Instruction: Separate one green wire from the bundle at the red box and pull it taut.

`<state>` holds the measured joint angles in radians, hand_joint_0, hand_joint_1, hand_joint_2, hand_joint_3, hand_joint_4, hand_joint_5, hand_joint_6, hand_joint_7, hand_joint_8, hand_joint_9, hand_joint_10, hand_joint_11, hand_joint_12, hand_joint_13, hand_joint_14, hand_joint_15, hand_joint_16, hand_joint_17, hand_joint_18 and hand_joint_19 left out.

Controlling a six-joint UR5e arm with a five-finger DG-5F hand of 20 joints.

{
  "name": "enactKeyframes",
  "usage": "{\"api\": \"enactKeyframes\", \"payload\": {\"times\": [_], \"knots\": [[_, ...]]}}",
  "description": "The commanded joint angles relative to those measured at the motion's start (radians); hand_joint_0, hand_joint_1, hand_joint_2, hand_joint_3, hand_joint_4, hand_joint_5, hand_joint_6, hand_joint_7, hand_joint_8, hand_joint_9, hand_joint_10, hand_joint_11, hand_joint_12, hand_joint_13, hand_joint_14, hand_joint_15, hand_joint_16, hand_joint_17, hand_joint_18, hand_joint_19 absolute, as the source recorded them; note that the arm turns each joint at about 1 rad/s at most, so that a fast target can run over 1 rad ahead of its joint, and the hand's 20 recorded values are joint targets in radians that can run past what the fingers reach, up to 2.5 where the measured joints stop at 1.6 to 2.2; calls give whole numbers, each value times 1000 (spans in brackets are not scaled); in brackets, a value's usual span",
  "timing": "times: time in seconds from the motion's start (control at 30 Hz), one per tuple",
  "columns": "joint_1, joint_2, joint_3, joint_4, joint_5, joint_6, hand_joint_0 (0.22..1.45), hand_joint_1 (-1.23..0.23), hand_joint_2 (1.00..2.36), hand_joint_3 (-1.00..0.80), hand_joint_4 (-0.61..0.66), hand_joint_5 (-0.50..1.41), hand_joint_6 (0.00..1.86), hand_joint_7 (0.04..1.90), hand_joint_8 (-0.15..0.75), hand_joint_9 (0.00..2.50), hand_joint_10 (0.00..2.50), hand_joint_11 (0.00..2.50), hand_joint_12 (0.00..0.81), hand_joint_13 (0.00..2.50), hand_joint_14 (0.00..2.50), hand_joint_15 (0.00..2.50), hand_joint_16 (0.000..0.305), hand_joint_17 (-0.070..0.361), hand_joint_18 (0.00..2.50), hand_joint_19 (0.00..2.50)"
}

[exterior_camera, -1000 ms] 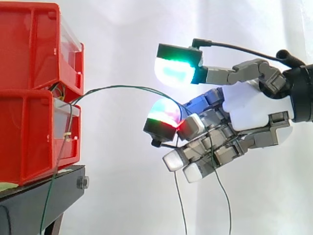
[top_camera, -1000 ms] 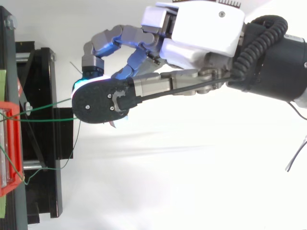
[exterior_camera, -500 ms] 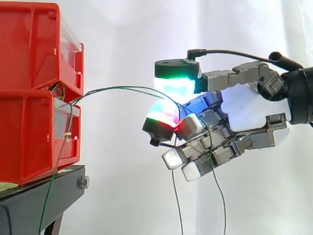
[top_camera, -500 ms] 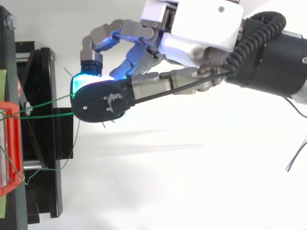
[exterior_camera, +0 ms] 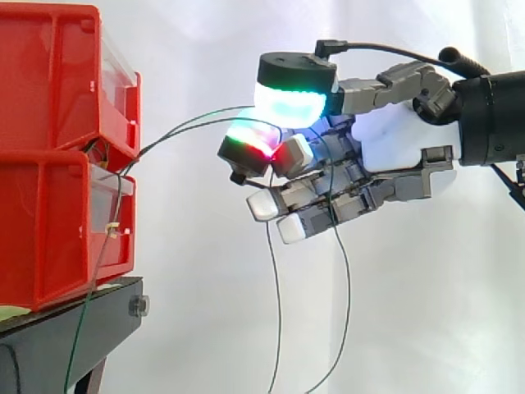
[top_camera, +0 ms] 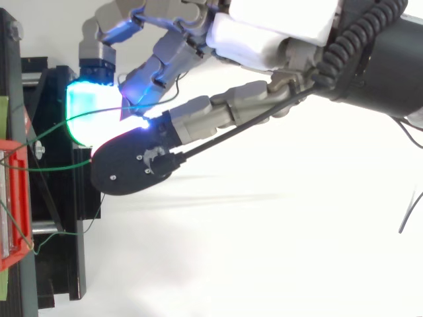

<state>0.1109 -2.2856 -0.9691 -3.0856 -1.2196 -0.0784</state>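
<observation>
Two stacked red bins [exterior_camera: 49, 205] stand at the left on a black stand [exterior_camera: 82, 324]. Thin green wires [exterior_camera: 168, 135] come out of the gap between the bins and arc up and right to my hand [exterior_camera: 394, 144]. The hand is curled round them; a wire runs between the thumb's green-glowing pad [exterior_camera: 291, 94] and a red-lit fingertip [exterior_camera: 250, 141]. Two loose wire ends [exterior_camera: 272, 312] hang below the fingers. In the top view one green wire [top_camera: 53, 167] runs from the red bin [top_camera: 14, 198] to the hand [top_camera: 264, 26], and a second curves above it.
Another green wire [exterior_camera: 97, 263] droops from the bins down past the stand's edge. The black stand [top_camera: 63, 218] juts out beside the bins in the top view. A white curtain hangs behind, with open space to the right of the bins.
My hand has risen and shifted slightly toward the bins, carrying the wires up with it. The arc of wire now climbs more steeply from the bins.
</observation>
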Motion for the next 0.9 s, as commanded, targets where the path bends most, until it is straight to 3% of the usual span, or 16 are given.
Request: {"api": "enactKeyframes", "payload": {"times": [0.0, 0.27, 0.33, 0.37, 0.43, 0.5, 0.6, 0.87], "knots": [[-5, 0, 1, 4, -9, -20, 744, -906, 1010, -383, 197, -210, 852, 1118, 345, 941, 18, 1090, 424, 738, 16, 472, 56, 126, 720, 393], [-13, 0, 9, 5, -23, -31, 719, -904, 1001, -488, 249, -200, 853, 1211, 344, 959, 16, 1113, 418, 747, 18, 481, 55, 124, 721, 408], [-14, 0, 12, 7, -24, -38, 582, -711, 1000, -500, 247, -179, 830, 1231, 362, 1000, 20, 1115, 433, 756, 16, 498, 56, 126, 709, 462], [-16, 0, 12, 7, -24, -41, 567, -669, 1000, -500, 249, -175, 824, 1237, 369, 1009, 18, 1099, 433, 761, 16, 499, 57, 127, 705, 470], [-16, 0, 13, 7, -24, -46, 559, -438, 1000, -500, 232, -147, 784, 1296, 376, 1072, 18, 1073, 434, 791, 16, 508, 58, 130, 722, 505], [-17, 0, 12, 7, -24, -54, 587, -380, 1000, -496, 215, -141, 780, 1292, 377, 1105, 19, 1066, 428, 808, 16, 518, 56, 127, 711, 512], [-17, 0, 12, 7, -24, -60, 614, -425, 1009, -390, 222, -136, 775, 1347, 373, 1132, 22, 1089, 430, 825, 16, 519, 56, 126, 712, 515], [-17, 0, 12, 7, -24, -64, 593, -624, 1019, -101, 259, -186, 836, 1249, 382, 1044, 15, 1156, 459, 806, 17, 516, 61, 138, 763, 465]]}}
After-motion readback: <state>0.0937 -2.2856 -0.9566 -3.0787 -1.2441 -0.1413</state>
